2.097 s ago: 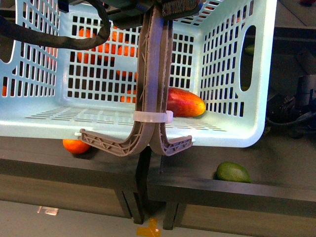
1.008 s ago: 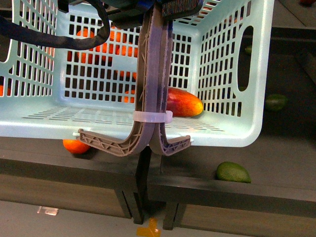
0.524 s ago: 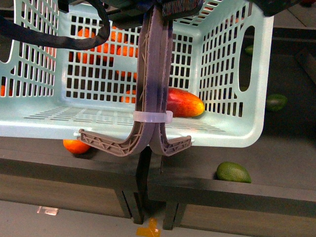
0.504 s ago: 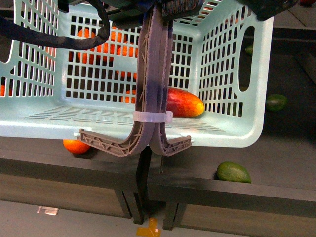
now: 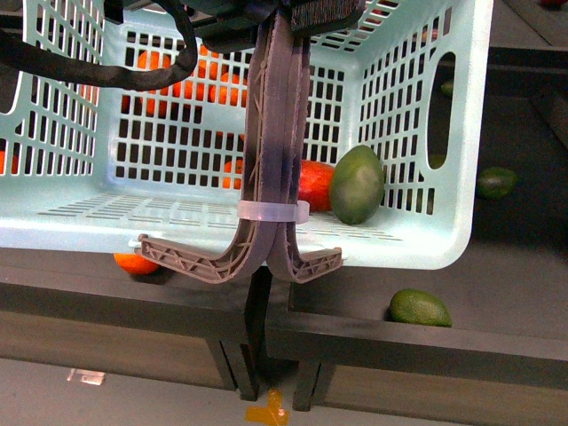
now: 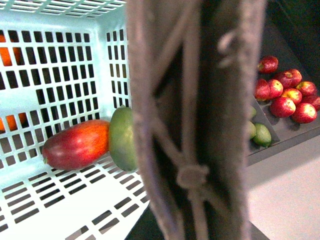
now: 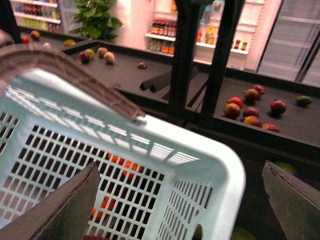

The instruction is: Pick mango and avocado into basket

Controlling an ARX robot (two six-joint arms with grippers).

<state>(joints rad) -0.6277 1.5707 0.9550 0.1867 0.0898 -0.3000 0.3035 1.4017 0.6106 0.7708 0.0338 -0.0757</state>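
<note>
A: Basket [image 5: 404,251]?
B: Aqua, slotted. Front view: mango [image 5: 313,182] lay on its floor toward the right wall, half hidden behind the handle [image 5: 277,133]. Avocado [image 5: 357,184] stood on end just beside it, against that wall.
A: Were they touching?
B: Front view showed them meeting, right of the handle. Left wrist view did too: the avocado's side pressed against the mango's end, next to the handle that filled the middle of that picture.
A: Left gripper [image 5: 309,14]?
B: Only dark hardware at the handle's top, in the front view. Fingers were not shown, so I could not tell whether it was clamped.
A: Right gripper [image 7: 180,172]?
B: Seen only by its own wrist camera. Its fingers [image 7: 62,210] were spread wide apart with nothing between them, above the basket's corner rim.
A: Anything else?
B: Front view showed a loose green fruit [image 5: 419,307] near the front edge of the dark shelf [image 5: 515,277], an orange [image 5: 133,263] under the basket's left side, and oranges [image 5: 209,89] through the back slats. Wrist views showed red apples [image 6: 285,95] on further shelves.
</note>
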